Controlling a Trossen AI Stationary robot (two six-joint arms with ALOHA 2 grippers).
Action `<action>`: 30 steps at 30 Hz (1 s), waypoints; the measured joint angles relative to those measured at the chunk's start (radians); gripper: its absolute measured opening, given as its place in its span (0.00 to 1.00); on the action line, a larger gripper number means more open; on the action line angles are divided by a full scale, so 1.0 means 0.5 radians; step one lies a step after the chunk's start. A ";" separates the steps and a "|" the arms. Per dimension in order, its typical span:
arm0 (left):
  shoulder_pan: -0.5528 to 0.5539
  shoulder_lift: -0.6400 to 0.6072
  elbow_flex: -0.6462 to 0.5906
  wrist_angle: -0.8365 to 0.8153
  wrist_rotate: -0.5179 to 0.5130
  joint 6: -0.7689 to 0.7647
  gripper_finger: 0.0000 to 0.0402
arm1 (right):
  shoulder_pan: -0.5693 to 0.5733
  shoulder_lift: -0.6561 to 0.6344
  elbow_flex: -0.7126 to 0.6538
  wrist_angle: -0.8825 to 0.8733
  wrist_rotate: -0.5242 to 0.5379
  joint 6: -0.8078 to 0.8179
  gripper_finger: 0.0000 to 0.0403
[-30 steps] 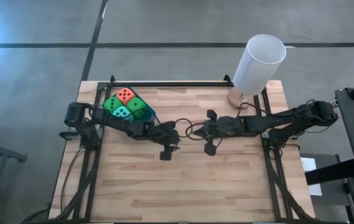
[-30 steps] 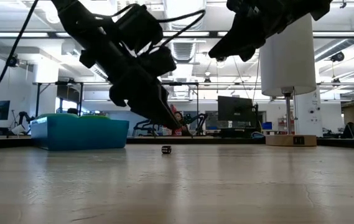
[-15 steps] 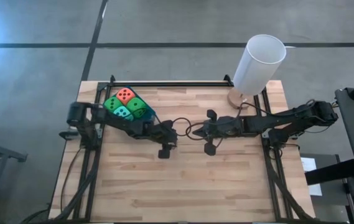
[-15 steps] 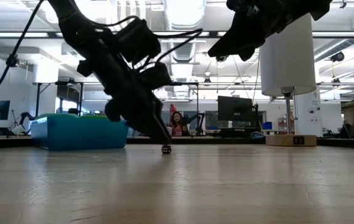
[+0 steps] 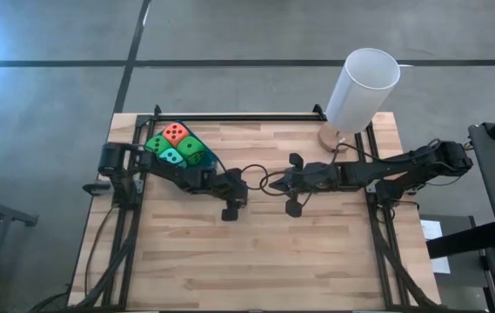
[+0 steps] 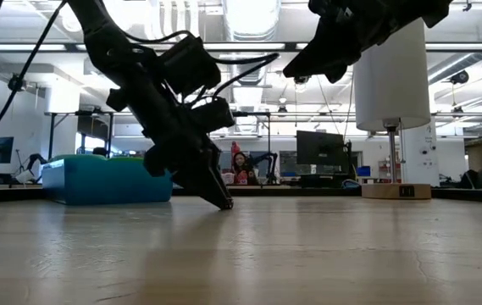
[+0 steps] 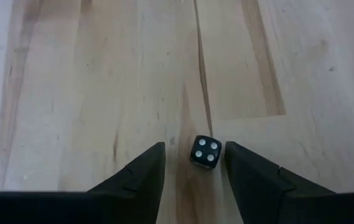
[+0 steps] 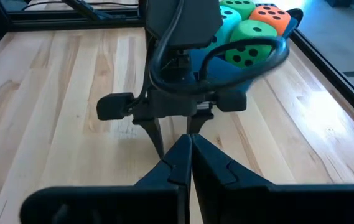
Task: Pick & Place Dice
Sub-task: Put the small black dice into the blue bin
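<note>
the left gripper is lowered to the wooden table, fingers apart around a small black die; the right gripper hovers nearby, fingers together

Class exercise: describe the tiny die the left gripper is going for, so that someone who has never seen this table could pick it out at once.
Start at the blue tray at the table's back left corner, then follow the left arm toward the table's middle to the left gripper, whose open fingers straddle the small black die on bare wood. Unlike the big orange-red, green and teal dice in the tray, it is tiny, black, with white pips.
</note>
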 joint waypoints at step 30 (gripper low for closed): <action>-0.002 0.010 0.002 0.005 -0.003 0.000 0.12 | 0.000 0.000 0.000 0.003 0.001 0.005 0.02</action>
